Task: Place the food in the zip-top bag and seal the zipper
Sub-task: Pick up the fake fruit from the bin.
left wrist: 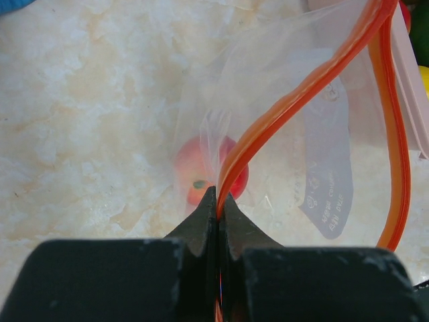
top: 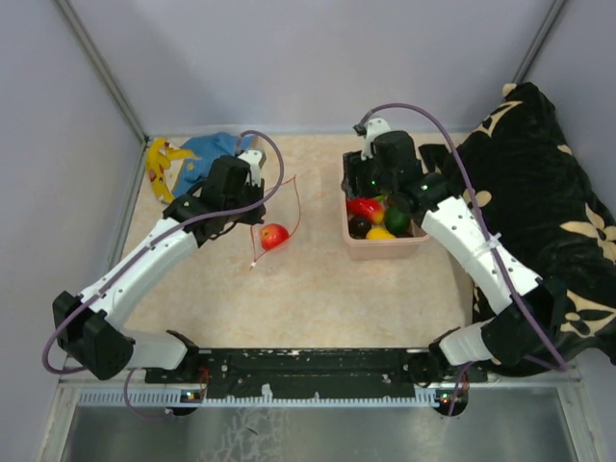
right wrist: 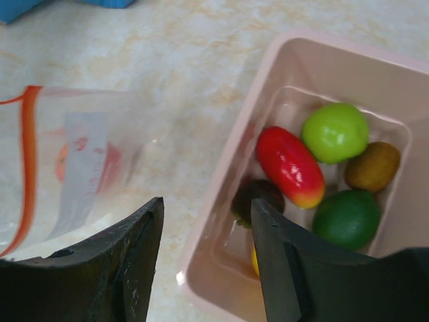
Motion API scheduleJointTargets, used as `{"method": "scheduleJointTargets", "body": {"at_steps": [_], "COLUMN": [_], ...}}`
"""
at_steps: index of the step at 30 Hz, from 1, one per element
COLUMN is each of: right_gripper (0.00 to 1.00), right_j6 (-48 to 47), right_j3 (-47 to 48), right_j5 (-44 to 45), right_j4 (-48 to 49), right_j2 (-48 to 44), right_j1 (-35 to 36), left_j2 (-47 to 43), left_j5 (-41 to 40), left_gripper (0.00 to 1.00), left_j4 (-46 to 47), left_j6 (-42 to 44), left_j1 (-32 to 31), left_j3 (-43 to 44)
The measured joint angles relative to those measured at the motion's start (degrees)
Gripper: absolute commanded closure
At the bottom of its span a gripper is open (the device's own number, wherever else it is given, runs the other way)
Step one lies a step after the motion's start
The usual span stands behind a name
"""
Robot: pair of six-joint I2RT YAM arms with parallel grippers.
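Note:
The clear zip-top bag point(left wrist: 315, 168) lies open on the table, its red-orange zipper point(left wrist: 301, 94) looping up from my left gripper point(left wrist: 218, 198), which is shut on the strip. One red fruit point(left wrist: 191, 171) sits inside the bag; it also shows in the top view point(top: 274, 235). The other fruits lie in a pink tub point(right wrist: 228, 168): a red oblong one point(right wrist: 289, 166), a light green one point(right wrist: 335, 132), a brown one point(right wrist: 373, 166), a dark green one, a yellow one and a dark one point(right wrist: 258, 193). My right gripper point(right wrist: 208, 204) is open and empty, straddling the tub's left wall.
A blue cloth point(top: 207, 154) and a yellow banana-like toy point(top: 159, 164) lie at the back left behind the left gripper point(top: 256, 214). A black patterned cushion point(top: 539, 212) fills the right side beside the tub point(top: 385, 247). Grey walls enclose the table.

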Motion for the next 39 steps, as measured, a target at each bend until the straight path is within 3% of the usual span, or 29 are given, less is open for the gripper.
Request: {"method": "scheduleJointTargets", "body": {"at_steps": [4,11,19,30,39], "right_gripper": [0.38,0.14,0.03,0.05,0.24], "right_j6": [-1.0,-2.3,-3.3,-3.6,-4.5], "right_j3": [-0.3,-0.3,1.2,3.1,2.1], "right_j5": [1.1,4.3,8.7,12.5,12.4], "right_j4": [1.5,5.4,8.9,16.1,21.6], "right_j2": [2.1,12.9,24.6,33.4,34.6], "right_j1": [-4.6,-10.6,-11.9,-12.4,-13.2], "left_j2": [0.0,0.2,0.7,1.2,1.3], "left_j5": [1.9,3.1,3.9,5.4,5.5], "left_gripper": [1.00,1.00,1.00,1.00,1.00], "left_j4": [0.0,0.0,0.0,0.0,0.0], "left_j6": [0.0,-0.1,-0.1,-0.1,-0.1], "left_j1": [0.9,1.8,2.1,2.2,2.4], "left_j3": [0.0,0.0,0.0,0.0,0.0]}}
